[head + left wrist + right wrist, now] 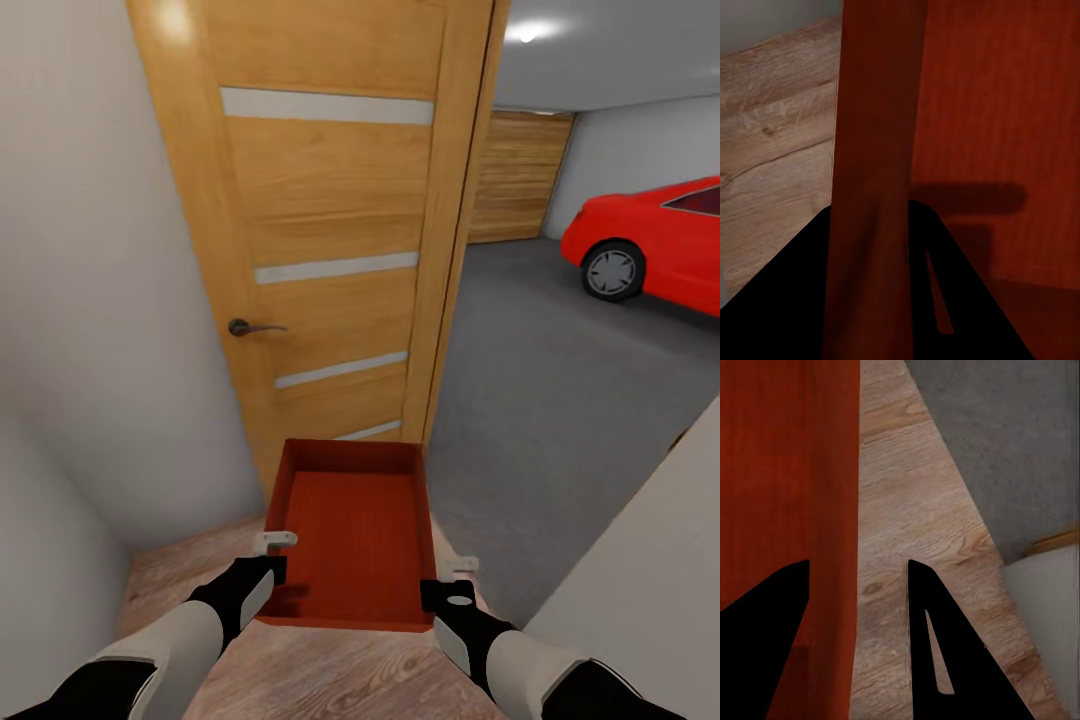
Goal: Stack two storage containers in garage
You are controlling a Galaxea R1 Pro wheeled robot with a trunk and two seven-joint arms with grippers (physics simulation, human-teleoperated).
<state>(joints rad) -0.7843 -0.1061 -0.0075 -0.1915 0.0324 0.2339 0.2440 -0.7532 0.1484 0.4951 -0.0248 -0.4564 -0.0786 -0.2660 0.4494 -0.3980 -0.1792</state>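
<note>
The lidless orange-red rectangular plastic bin (352, 535) was clamped by the left gripper only, its long axis pointing toward the orange-brown wooden door (330, 230).

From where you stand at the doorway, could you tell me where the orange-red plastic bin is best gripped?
Grip the orange-red rectangular plastic bin by its two thin long side walls near the end closest to the robot, one pincer from each side. It is lidless, so a finger can go inside each wall. The left pincer already straddles the left wall; the right pincer has a finger on each side of the right wall.
</note>
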